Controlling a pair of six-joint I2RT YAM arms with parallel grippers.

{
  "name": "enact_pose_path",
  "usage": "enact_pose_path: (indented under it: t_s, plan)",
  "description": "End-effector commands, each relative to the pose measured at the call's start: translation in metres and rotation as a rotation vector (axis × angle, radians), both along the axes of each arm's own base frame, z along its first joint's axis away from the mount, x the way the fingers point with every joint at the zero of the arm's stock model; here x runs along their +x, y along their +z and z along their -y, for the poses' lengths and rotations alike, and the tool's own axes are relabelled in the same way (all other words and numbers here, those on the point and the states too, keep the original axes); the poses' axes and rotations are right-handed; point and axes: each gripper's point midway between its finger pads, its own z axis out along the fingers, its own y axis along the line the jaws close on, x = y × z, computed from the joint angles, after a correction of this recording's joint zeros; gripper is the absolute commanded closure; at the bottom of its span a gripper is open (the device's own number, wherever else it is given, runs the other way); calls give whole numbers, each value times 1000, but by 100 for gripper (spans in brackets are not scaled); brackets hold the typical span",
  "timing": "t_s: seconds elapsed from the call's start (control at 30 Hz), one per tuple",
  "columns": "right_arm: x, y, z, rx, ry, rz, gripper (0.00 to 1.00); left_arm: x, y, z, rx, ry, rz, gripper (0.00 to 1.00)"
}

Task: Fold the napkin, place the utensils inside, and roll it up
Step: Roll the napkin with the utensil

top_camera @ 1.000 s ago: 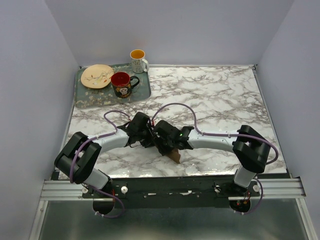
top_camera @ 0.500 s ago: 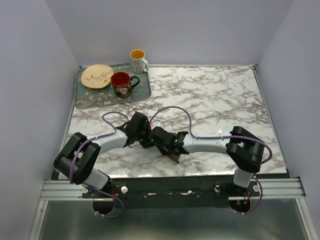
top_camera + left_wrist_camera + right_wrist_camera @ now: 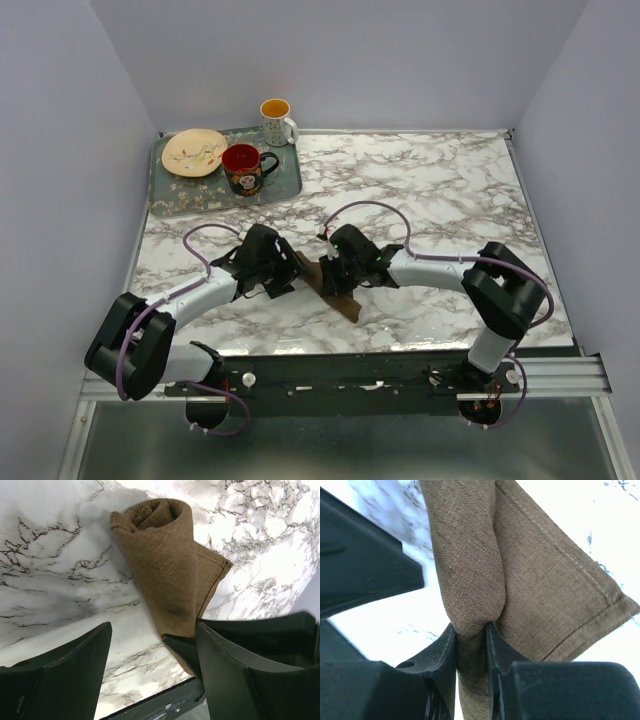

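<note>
The dark brown napkin lies rolled up on the marble table near the front edge, between my two grippers. In the left wrist view the roll shows its spiral end, with a loose flap corner to the right. My right gripper is shut on the roll, its fingers pinching the cloth. It sits at the middle of the top view. My left gripper is open, just short of the roll and not touching it; it also shows in the top view. The spoon is hidden.
A grey tray at the back left holds a cream plate and a red mug. A white mug with an orange inside stands at the tray's far edge. The table's front edge is close below the left gripper.
The two grippers, close together before, have drawn apart. The left arm pulled back to the left and the right gripper stayed about where it was, so more of the napkin roll shows between them.
</note>
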Motion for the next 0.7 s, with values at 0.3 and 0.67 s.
enact_pose_path:
  t_s: [0.3, 0.67]
  plan:
    - [-26, -17, 7, 434, 138, -617, 86, -1, -3, 18, 8, -51, 2, 21]
    - [-19, -8, 6, 457, 119, -611, 72, 0, -35, 15, 68, -30, -72, 33]
